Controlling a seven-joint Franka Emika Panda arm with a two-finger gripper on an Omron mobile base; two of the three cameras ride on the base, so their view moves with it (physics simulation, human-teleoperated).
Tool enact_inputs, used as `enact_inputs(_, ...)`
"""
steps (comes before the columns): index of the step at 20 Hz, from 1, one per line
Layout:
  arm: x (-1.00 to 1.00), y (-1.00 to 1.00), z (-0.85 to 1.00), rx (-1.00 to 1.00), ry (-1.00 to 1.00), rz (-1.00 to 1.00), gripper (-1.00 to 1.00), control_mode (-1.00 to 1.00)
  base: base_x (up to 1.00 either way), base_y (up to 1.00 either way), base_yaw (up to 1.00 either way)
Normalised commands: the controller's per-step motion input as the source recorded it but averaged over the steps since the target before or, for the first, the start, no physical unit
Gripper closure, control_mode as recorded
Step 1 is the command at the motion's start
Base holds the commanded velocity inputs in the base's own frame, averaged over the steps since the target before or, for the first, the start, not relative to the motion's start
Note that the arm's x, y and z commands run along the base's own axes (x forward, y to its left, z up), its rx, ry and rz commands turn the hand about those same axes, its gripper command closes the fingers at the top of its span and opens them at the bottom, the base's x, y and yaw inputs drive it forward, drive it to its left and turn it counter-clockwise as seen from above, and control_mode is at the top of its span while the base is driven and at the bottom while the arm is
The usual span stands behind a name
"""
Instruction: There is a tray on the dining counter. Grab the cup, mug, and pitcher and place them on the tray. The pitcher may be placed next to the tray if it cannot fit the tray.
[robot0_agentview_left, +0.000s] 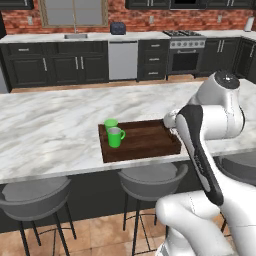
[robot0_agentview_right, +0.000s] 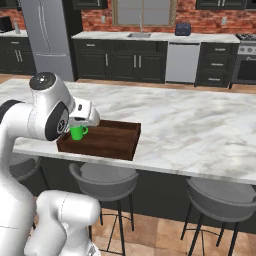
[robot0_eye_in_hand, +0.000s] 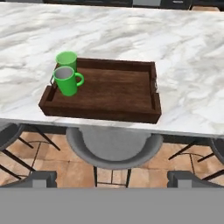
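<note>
The long marble dining counter (robot0_agentview_left: 50, 130) carries the dark wooden tray (robot0_eye_in_hand: 113, 89) near its front edge, above a grey stool (robot0_eye_in_hand: 113, 151). Inside the tray's left end stand the green mug (robot0_eye_in_hand: 67, 80) and, seemingly touching behind it, the green cup (robot0_eye_in_hand: 67, 59). The gripper (robot0_eye_in_hand: 112, 179) hangs back, fingers spread wide, empty.

Red brick wall (robot0_agentview_left: 150, 20), dark cabinets (robot0_agentview_left: 55, 62), grey stools (robot0_agentview_left: 150, 182), tiled floor (robot0_agentview_left: 100, 232)
</note>
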Motion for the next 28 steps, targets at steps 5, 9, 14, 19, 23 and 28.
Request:
enact_inputs(5,-0.79,-0.01,0.24,0.0,-0.01,-0.02,-1.0,-1.0,0.0,0.0,0.0)
enact_inputs(9,-0.3,0.0,0.31,0.0,0.0,-0.04,-1.0,-1.0,0.0,0.0,0.0)
enact_inputs(14,-0.04,0.0,0.2,0.0,0.02,0.0,-1.0,-1.0,0.0,0.0,0.0)
enact_inputs(19,-0.03,0.0,0.02,0.0,0.02,0.0,-1.0,1.0,-0.22,0.0,0.0)
enact_inputs(23,0.0,0.0,0.0,0.0,0.0,0.0,-1.0,1.0,-0.95,0.38,0.0)
enact_inputs(28,0.0,0.0,0.0,0.0,0.0,0.0,-1.0,1.0,-0.69,1.0,0.0)
